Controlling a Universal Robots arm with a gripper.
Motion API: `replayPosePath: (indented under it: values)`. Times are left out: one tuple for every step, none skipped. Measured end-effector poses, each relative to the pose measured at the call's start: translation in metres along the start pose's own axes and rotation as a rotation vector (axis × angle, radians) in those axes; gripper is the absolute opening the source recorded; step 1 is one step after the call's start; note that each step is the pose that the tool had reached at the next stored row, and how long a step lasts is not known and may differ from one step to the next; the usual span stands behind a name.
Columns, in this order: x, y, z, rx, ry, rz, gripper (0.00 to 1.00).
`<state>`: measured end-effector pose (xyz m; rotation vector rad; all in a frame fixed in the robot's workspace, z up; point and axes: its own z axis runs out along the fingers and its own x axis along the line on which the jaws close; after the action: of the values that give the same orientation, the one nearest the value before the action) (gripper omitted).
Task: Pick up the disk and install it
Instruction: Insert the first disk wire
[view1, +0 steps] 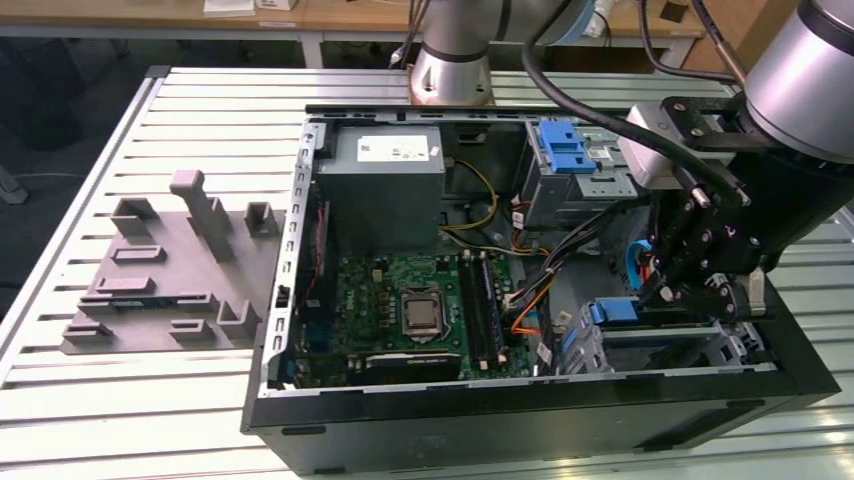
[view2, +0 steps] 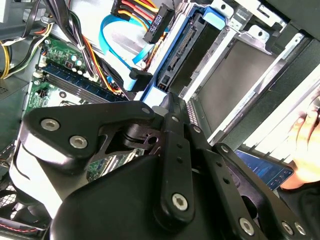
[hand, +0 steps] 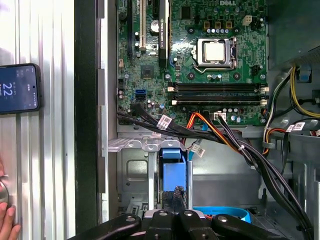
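Near the table's (view1: 80, 400) left edge, as the exterior view shows it, sits a grey holder (view1: 167, 270) with a thin dark stick in it. The open case (view1: 534, 410) lies in the middle of the table. Inside it I see the green board (view1: 414, 300), and then a bunch of wires (view1: 534, 290) running toward the bay (view1: 694, 345).

The disk (view1: 625, 312) is in that bay, by the case's wall on the exterior view's right, close to the front corner. It stands on its thin side, with its blue frame facing up at me in the first wrist view (hand: 175, 172).

My gripper (view1: 667, 298) is right at the disk. In the second wrist view its fingers (view2: 176, 145) are pinched close together, with nothing I can see between them. The tips meet the blue frame's edge.

I think I am seating the disk in the bay. To do it well I should push straight along the slot, slowly, and not tip the disk sideways. The orange and black wires hang very near, so I must not trap them
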<state>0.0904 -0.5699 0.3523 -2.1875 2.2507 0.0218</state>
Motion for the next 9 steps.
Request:
replayPosePath:
  values:
    - [0.0,-0.0004,-0.0001,0.0,0.0002,0.0,0.11]
    - [-0.0001,-0.0012,-0.0002,0.0,0.0004,0.0,0.11]
    - [-0.0001,-0.0021,-0.0002,0.0,0.0003,0.0,0.11]
    - [-0.0001,-0.0032,-0.0001,0.0,0.0001,0.0,0.11]
    - [-0.0001,-0.0045,-0.0001,0.0,0.0001,0.0,0.11]
    - [-0.0002,-0.0057,-0.0001,0.0,0.0,0.0,0.11]
    - [-0.0002,-0.0067,-0.0001,0.0,0.0001,0.0,0.11]
    - [-0.0003,-0.0074,-0.0001,0.0001,0.0,0.0,0.11]
    - [-0.0002,-0.0076,-0.0004,0.0,0.0001,0.0,0.11]
